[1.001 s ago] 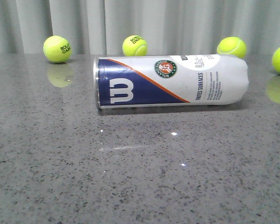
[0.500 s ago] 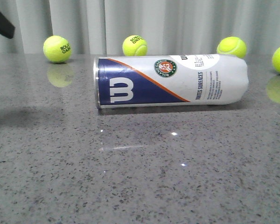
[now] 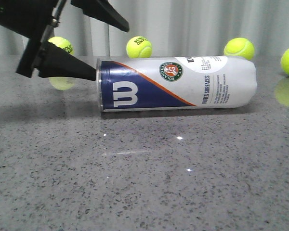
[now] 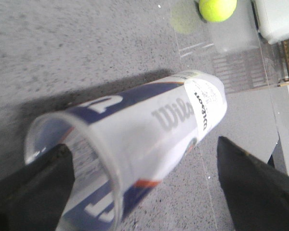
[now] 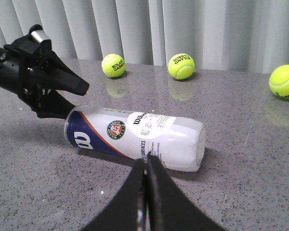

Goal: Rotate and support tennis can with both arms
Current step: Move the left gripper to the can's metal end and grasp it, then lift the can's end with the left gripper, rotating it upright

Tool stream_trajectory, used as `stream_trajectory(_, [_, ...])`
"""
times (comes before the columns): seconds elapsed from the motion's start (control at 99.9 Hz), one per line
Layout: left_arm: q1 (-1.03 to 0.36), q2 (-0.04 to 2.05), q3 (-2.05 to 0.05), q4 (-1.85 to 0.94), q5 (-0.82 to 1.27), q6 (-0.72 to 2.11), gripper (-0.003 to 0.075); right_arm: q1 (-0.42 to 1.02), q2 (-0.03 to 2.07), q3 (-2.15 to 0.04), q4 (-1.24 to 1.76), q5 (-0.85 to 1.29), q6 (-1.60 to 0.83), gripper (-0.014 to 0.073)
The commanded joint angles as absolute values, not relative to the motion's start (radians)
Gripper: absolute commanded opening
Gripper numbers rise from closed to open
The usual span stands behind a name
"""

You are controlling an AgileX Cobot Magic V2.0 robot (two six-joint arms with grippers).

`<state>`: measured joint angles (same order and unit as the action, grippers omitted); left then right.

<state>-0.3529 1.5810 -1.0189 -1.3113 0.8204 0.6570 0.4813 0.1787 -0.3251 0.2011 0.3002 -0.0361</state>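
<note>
The left gripper (image 3: 108,48) has swung in from the bench's left edge, fingers wide open around the can (image 3: 178,84)'s open end, gripping nothing. The right gripper (image 5: 146,166) hangs back pinched shut and empty, so rotating hasn't begun.

The left gripper (image 3: 108,45) is matte black throughout: two long, wedge-shaped fingers (image 3: 67,67) that taper from a broad base to a narrow tip, with smooth, curved faces and rounded edges. Behind them, at the upper left of the front view, sits a blocky black housing, crossed by a thin grey rod or cable (which of the two cannot be told). In the right wrist view a small silver-grey cylinder shows on top of that housing. The right gripper (image 5: 147,168), at the bottom centre of its own wrist view, shows the same plain black, smoothly tapering fingers, without markings.
</note>
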Motion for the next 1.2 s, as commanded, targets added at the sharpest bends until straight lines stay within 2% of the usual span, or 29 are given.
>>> stream_trajectory(0.0, [-0.389,1.594,-1.083,-1.385,0.848,0.668,0.0565,0.479,0.188,-0.350,0.197,0.222,-0.037,-0.0069])
stream_trajectory(0.07, [-0.407,1.631,-1.104,-1.407,0.881,0.675,0.0537,0.479,0.188,-0.350,0.197,0.222,-0.037,-0.0069])
stream_trajectory(0.14, [-0.418,1.658,-1.106,-1.470,0.910,0.724,0.0474,0.479,0.188,-0.350,0.197,0.222,-0.037,-0.0069])
stream_trajectory(0.4, [-0.419,1.724,-1.108,-1.615,1.033,0.810,0.0136,0.479,0.188,-0.350,0.197,0.222,-0.037,-0.0069])
stream_trajectory(0.59, [-0.419,1.726,-1.108,-1.645,1.070,0.828,-0.0012,0.479,0.188,-0.350,0.197,0.222,-0.037,-0.0069])
stream_trajectory(0.87, [-0.419,1.679,-1.115,-1.689,1.119,0.986,-0.0019,0.479,0.188,-0.350,0.197,0.222,-0.037,-0.0069])
stream_trajectory(1.011, [-0.419,1.572,-1.115,-1.666,1.043,1.040,-0.0019,0.479,0.188,-0.350,0.197,0.222,-0.037,-0.0069])
stream_trajectory(1.191, [-0.419,1.393,-1.115,-1.423,0.882,1.029,-0.0019,0.479,0.188,-0.350,0.197,0.222,-0.037,-0.0069])
